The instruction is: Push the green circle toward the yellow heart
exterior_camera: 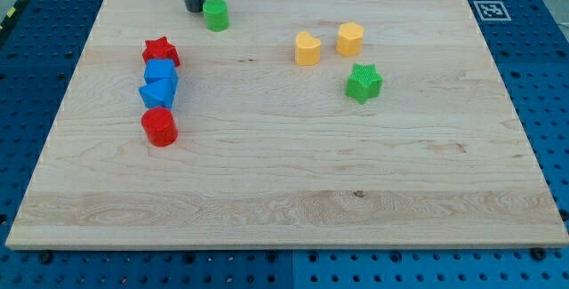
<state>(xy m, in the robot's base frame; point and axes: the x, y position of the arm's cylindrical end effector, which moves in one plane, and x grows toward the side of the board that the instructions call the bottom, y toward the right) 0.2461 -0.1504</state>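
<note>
Bare board (284, 200) lay between green circle (216, 14) and yellow heart (308, 49); my tip (193, 9), fingerless, stood just left of the circle near the top edge.

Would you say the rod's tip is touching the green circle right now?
Cannot tell. In the camera view my tip sits just to the view's left of the green circle, so close that no clear gap or contact shows between them.
</note>
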